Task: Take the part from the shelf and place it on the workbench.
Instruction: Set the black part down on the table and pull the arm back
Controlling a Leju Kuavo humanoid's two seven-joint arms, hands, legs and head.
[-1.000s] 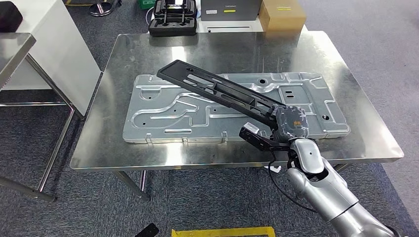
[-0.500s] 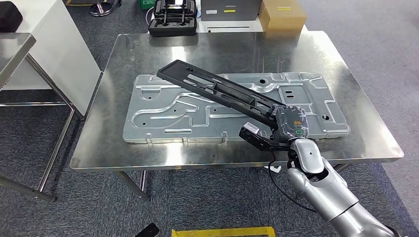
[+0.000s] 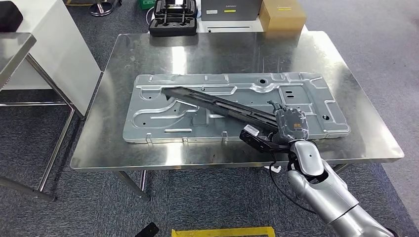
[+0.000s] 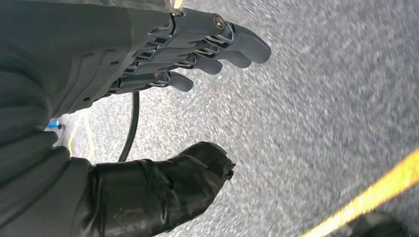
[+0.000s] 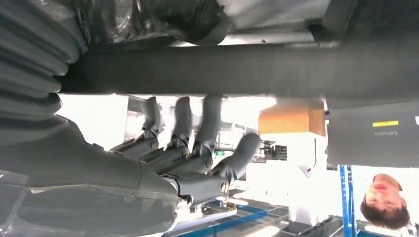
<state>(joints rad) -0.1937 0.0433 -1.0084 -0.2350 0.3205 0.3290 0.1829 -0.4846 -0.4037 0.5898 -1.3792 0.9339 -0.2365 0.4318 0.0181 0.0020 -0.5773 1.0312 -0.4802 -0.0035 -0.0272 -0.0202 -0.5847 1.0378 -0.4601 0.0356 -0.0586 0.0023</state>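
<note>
The right hand (image 3: pixel 290 124) sat at about 4 o'clock on the steel counter (image 3: pixel 356 138), near its front edge, letting go of one end of the long black part (image 3: pixel 222 104). In the right wrist view its fingers (image 5: pixel 183 129) curled up toward the underside of the part (image 5: pixel 247 69), with the thumb on the other side, but the hand was opening and no longer pinched the part. The part ran from the hand toward 10 o'clock, low over the grey stamped metal panel (image 3: pixel 153 116) that lay flat in the middle of the counter; whether its far tip touched the panel could not be told.

The left hand (image 4: pixel 163 98) hung over grey floor, fingers (image 4: pixel 217 47) loosely spread and holding nothing.

By my judgement the placing was nearly done, and the risk lay in the release. The part was already being let go, and letting go while the far end was unsupported could make it drop, rock on the panel's ribs, or slide toward the front edge. Fingers caught beneath it could also drag it on withdrawal.
</note>
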